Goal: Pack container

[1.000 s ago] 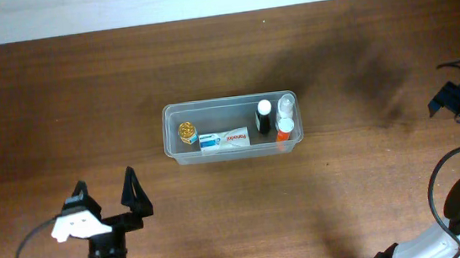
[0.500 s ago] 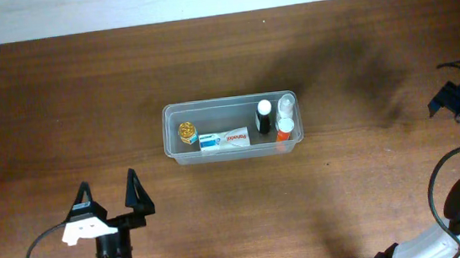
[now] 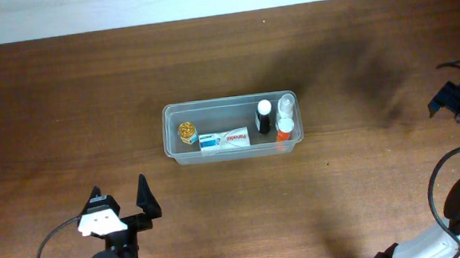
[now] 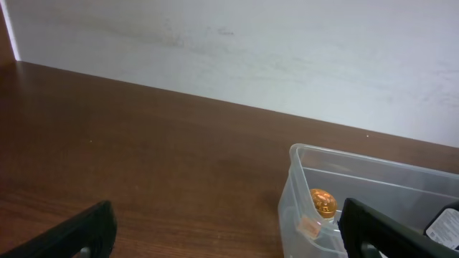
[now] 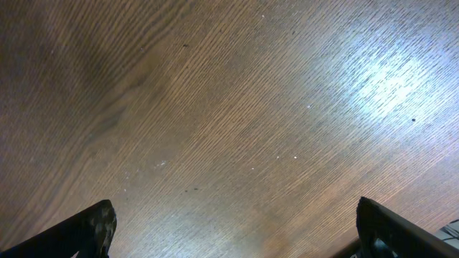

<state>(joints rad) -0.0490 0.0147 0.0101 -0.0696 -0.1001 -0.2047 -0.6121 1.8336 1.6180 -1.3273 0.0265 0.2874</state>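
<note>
The container (image 3: 227, 102) looks fully packed, so the left end effector (image 3: 120, 199) in front of it and the right end effector (image 5: 233, 215) well to its right hang wide open, empty.

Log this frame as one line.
container: holds bottles, box | left gripper: open, empty, apart from container | right gripper: open, empty, over table

The clear rectangular container (image 3: 232, 129) sits upright mid-table, holding small bottles and tube.
</note>
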